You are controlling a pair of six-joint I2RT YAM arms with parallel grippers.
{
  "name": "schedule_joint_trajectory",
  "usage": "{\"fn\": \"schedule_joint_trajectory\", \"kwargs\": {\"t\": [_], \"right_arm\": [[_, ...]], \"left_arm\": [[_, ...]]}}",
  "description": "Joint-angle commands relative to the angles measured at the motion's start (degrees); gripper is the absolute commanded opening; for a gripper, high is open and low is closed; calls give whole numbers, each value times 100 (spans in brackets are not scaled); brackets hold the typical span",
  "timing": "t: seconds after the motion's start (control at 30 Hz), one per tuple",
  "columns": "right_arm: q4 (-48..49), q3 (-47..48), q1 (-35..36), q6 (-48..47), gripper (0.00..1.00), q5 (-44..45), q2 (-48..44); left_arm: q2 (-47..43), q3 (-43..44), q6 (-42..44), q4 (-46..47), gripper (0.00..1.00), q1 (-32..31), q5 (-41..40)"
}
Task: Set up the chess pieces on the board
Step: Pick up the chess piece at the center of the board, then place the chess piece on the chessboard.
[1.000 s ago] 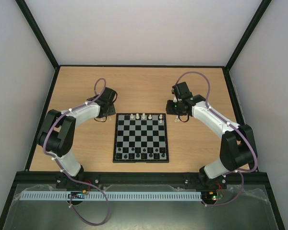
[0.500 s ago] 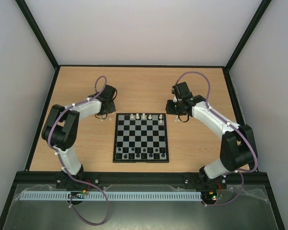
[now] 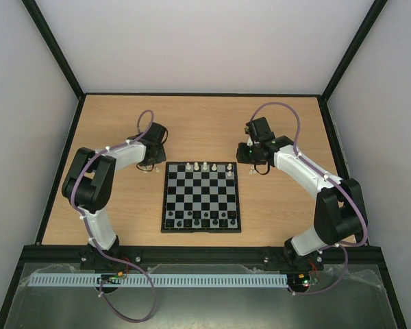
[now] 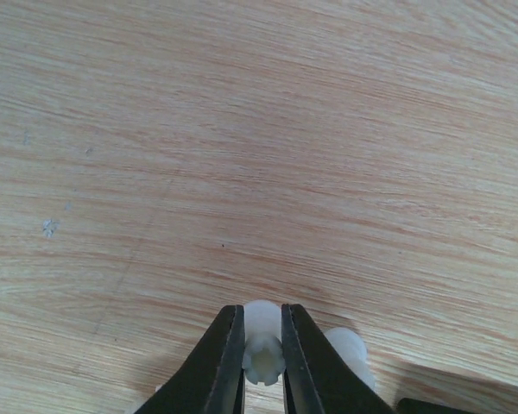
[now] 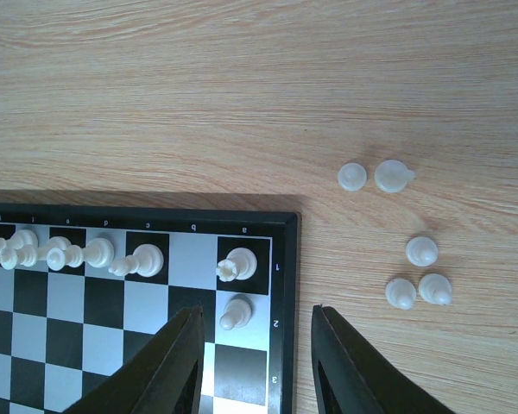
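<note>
One chess piece [image 4: 263, 352] clamped in left pincer [image 4: 261, 315], prob. upright, right pincer [image 5: 257, 316] open

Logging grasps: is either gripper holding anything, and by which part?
The left gripper pinches a white piece by its sides, between the fingertips; what kind of piece cannot be told. The right gripper is open and holds nothing.

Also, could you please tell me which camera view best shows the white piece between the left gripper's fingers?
The left wrist view: the white piece sits close up, clamped in the left gripper. In the top external view the gripper covers it; the right wrist view looks elsewhere.
</note>
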Motion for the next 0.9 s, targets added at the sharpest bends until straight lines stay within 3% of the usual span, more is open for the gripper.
{"fn": "schedule_joint_trajectory", "kwargs": {"t": [0.0,0.27,0.5,0.87], "right_arm": [[-65,-101,38,-78,35,-42,-52],[-91,-93,39,-70,35,-32,-104],[-92,-77,47,-78,35,-90,-144],[-135,-84,47,-87,35,-66,-177]], "left_arm": [[99,142,55,0,5,44,-47],[-355,133,75,-319,2,-14,-180],[-1156,267,205,-872,5,-480,38],[-645,403,140,-912,6,-1233,241]]}}
